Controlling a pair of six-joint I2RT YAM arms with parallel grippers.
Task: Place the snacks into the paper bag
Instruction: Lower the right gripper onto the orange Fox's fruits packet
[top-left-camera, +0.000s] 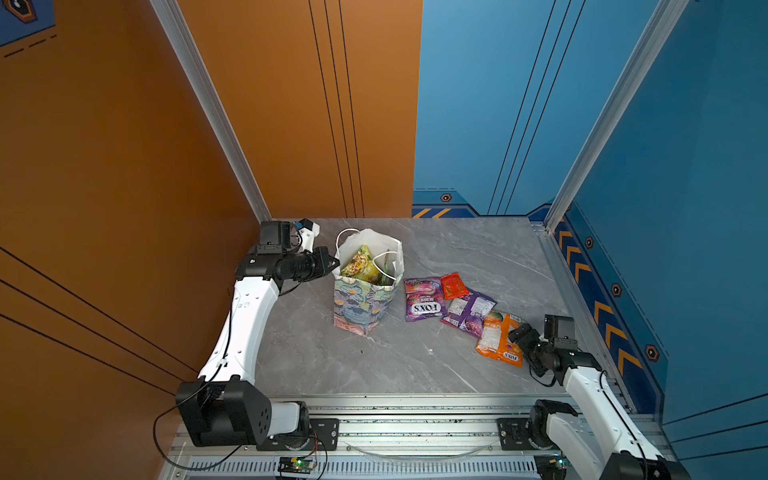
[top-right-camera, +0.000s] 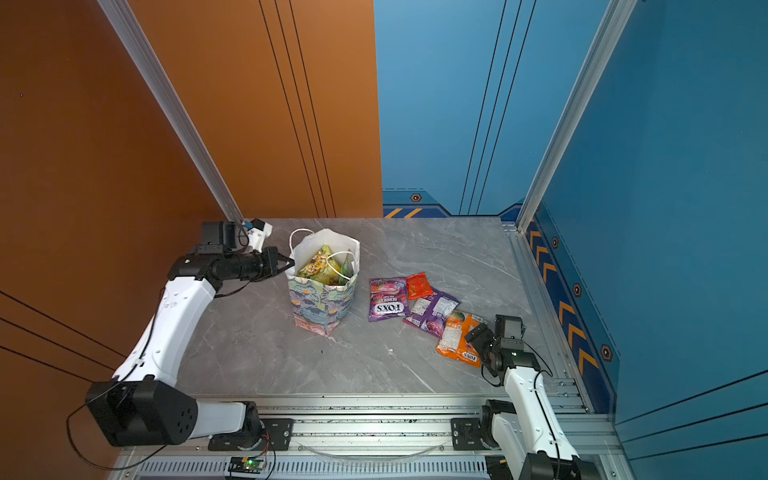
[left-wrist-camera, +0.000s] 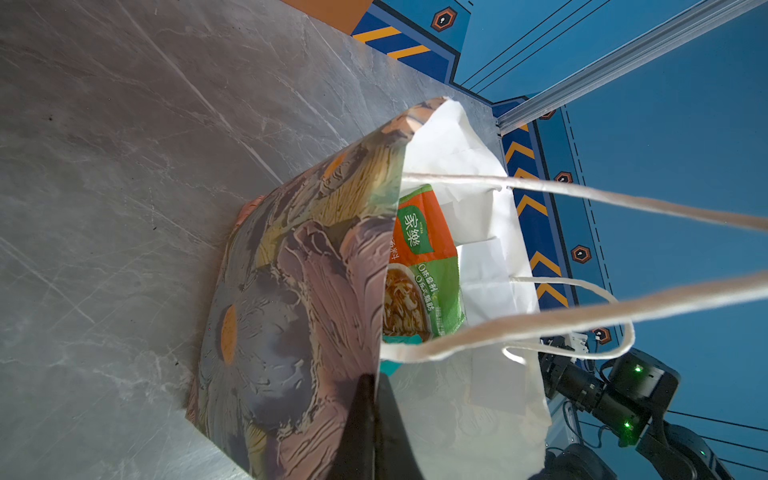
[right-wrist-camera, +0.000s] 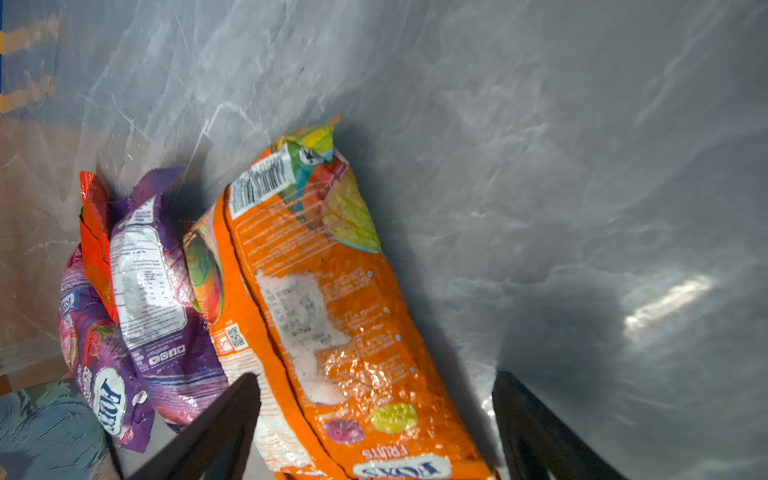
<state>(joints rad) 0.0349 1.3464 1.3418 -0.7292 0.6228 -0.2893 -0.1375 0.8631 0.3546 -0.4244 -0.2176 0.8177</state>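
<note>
Pinching the left rim of the flower-printed paper bag (top-left-camera: 361, 307) with the clenched left gripper (top-left-camera: 336, 265), straddling the crinkly orange snack packet (right-wrist-camera: 332, 311) near right with the right gripper (right-wrist-camera: 374, 376) released; next, squeeze, lift, carry left.

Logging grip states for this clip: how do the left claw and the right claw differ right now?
The left claw is shut, pinching the paper bag at its rim; the right claw is open and holds nothing. The left claw sits high, at the bag's top; the right claw is low over the orange FOX'S packet on the table. Both are black.
</note>
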